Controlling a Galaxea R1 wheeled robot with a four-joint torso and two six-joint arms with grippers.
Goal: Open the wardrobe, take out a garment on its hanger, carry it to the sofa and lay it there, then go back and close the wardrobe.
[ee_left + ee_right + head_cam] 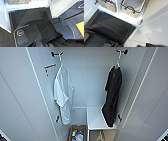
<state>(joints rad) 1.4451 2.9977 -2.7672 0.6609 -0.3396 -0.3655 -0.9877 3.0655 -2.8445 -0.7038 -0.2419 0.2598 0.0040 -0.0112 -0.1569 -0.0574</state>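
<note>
Wardrobe [90, 79] stands open, both doors swung wide to either side in the head view. Inside, 2 shirts hang from black hooks high on the side walls. The garment [112, 97], a black short-sleeved shirt, hangs on the right side on its pale hanger [118, 62], hook over the right black peg [122, 51]. Its lower hem drapes down against the white shelf [96, 119] at the wardrobe's lower right. The white shirt [63, 94] hangs on the left side from its own hook, well apart from the black one. Below it sits a woven basket [76, 133] holding small items, low in the left compartment.

The right wrist view looks down at the wardrobe base: 2 woven baskets, a tan one [108, 5] and a white-lined one with a dark handle [132, 8], sit in separate compartments beyond a dark floor mat [112, 27].

The left wrist view shows dark carpet [28, 16], a thin black cable [52, 25] and white cabinet edges.

Fingers of both arms cannot be made out, so open or closed cannot be told, and where the garment lies relative to them cannot be judged. The garment hangs untouched on its hanger.
</note>
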